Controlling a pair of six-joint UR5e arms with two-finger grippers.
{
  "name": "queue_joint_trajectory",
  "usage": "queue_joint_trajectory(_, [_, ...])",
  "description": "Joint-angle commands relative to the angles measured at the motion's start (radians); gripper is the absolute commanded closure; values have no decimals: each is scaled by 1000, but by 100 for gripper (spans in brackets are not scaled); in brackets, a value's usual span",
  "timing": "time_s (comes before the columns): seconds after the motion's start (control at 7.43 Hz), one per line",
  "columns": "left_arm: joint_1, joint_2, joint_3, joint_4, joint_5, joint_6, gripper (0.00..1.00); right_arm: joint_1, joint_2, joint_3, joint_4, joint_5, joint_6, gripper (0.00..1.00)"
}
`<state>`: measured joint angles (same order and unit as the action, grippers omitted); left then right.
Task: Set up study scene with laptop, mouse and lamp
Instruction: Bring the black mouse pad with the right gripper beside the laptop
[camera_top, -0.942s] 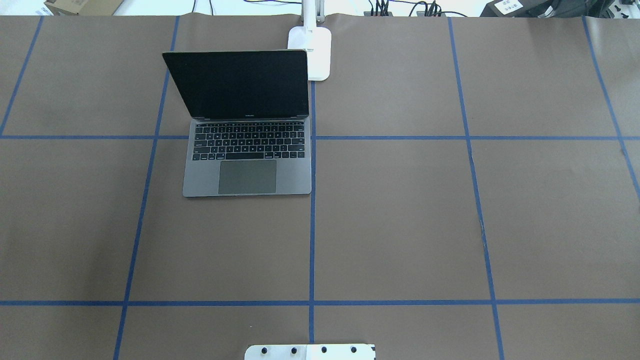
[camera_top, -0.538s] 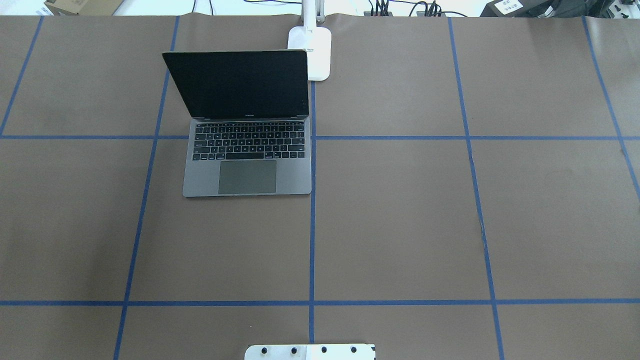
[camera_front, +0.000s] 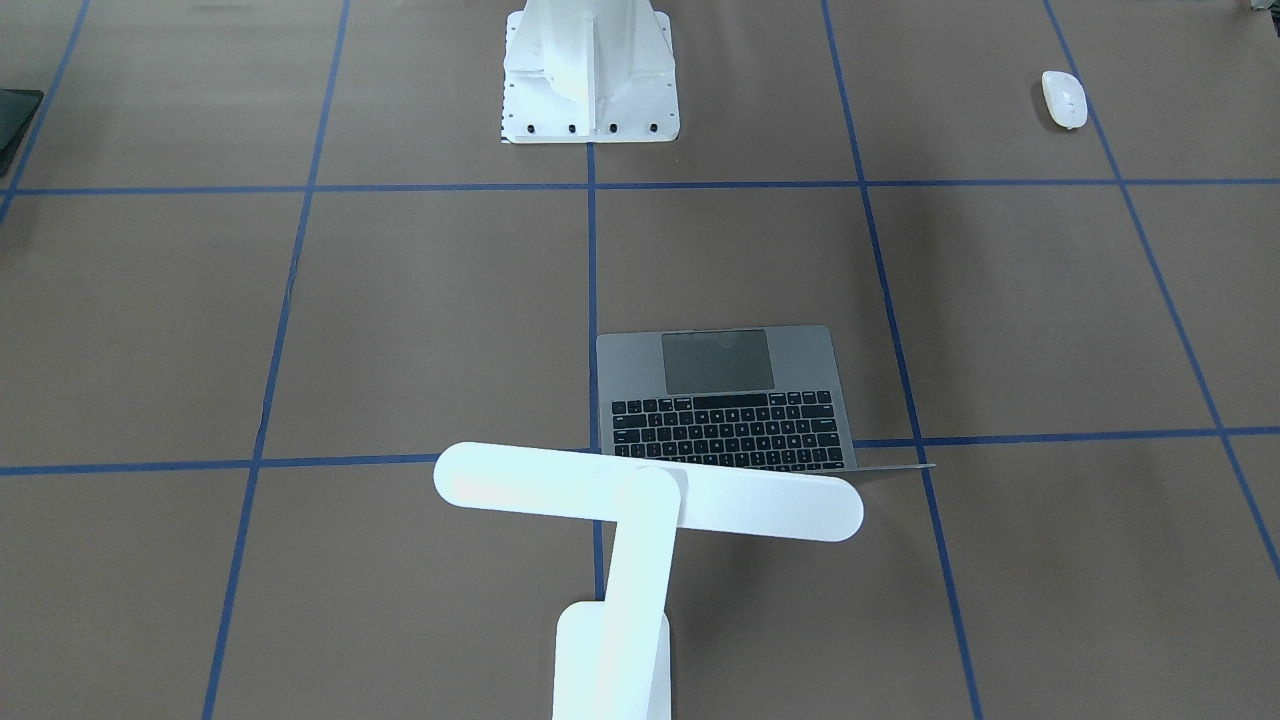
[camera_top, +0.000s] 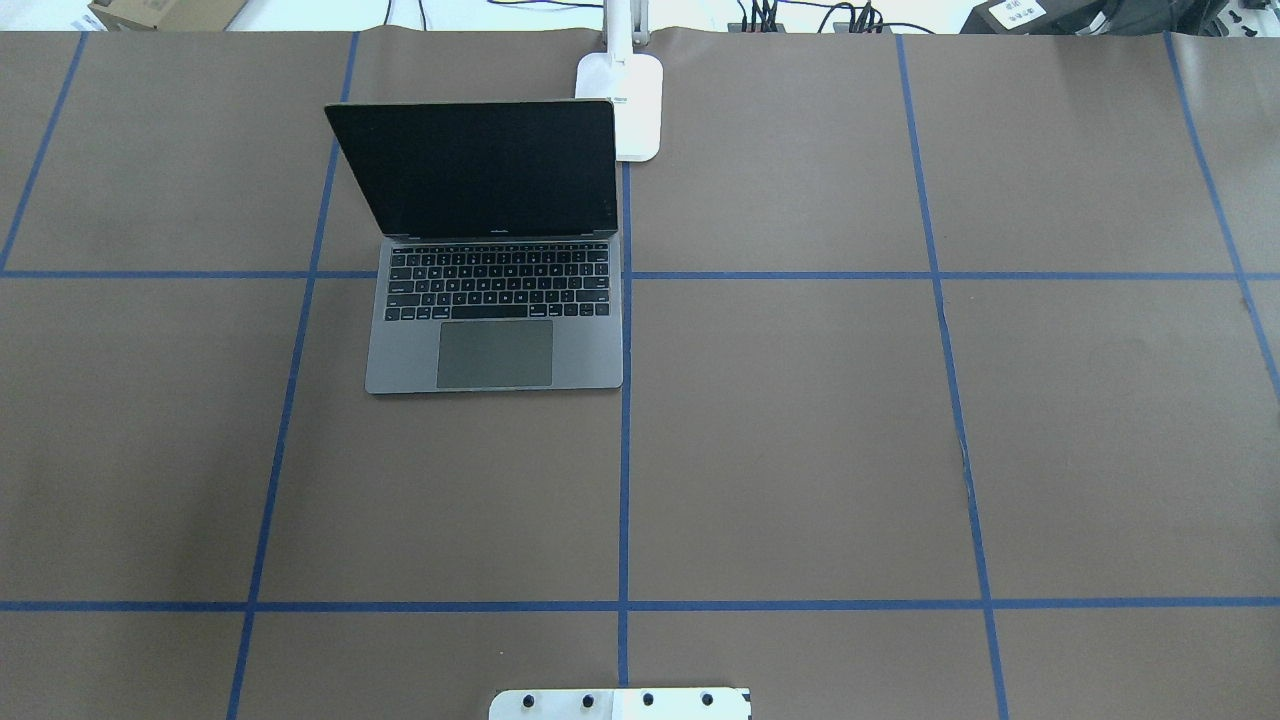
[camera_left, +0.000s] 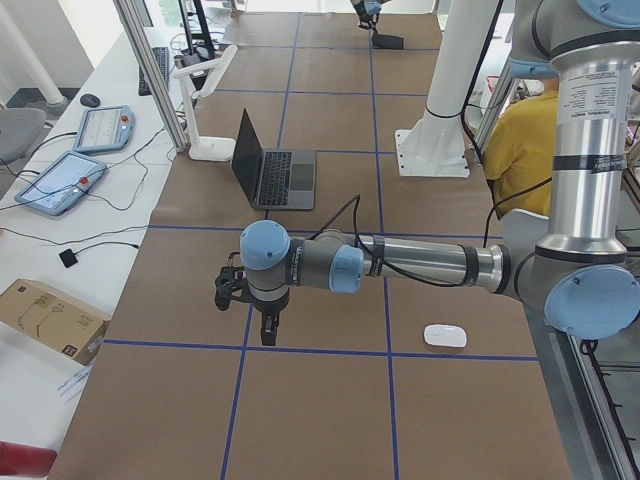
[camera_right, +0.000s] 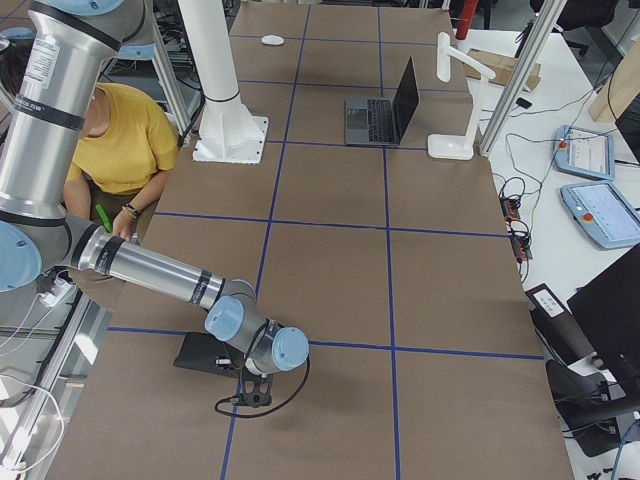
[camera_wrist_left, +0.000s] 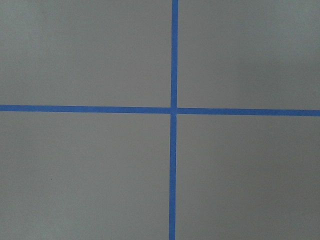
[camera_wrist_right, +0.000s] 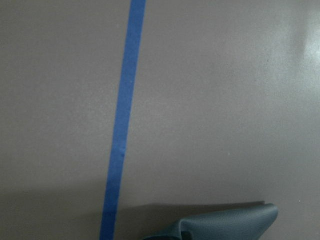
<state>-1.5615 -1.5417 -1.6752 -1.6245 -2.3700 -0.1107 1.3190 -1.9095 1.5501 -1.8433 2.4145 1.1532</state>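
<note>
Comparing the overhead view with itself across the last second, we found nothing displaced, so we judged that the arrangement had not advanced and the mouse step was yet to be done. Nearest the robot, the left gripper (camera_left: 262, 318) hung over bare brown paper at a crossing of blue tape. The right gripper (camera_right: 255, 392) was low, shut on the edge of a thin black mat (camera_right: 205, 357). Both showed only in the side views; we could not tell how wide the left one's jaws stood, though they were empty, and the right one's were closed. The small smooth white oval mouse (camera_front: 1064, 98) lay on the robot's left, close to its edge of the table and well apart from the rest. Farther out sat the slim space-grey metal laptop (camera_top: 495, 330), lid up and screen dark. Just beyond it, at the far edge, stood the white desk lamp with its flat bar head (camera_front: 650, 495). The overhead view missed the mouse and both arms. The front-facing view showed the mouse, and only the side views showed the arms.
</note>
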Motion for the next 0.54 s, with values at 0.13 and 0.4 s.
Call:
queue_joint_trajectory(0.13, [0,0,-1,0,0,-1,0,0,27,276,-295,0,-1,100])
queue_joint_trajectory(0.4, [0,2,-1,2,-2,-1,0,0,120,320,-295,9,11,100])
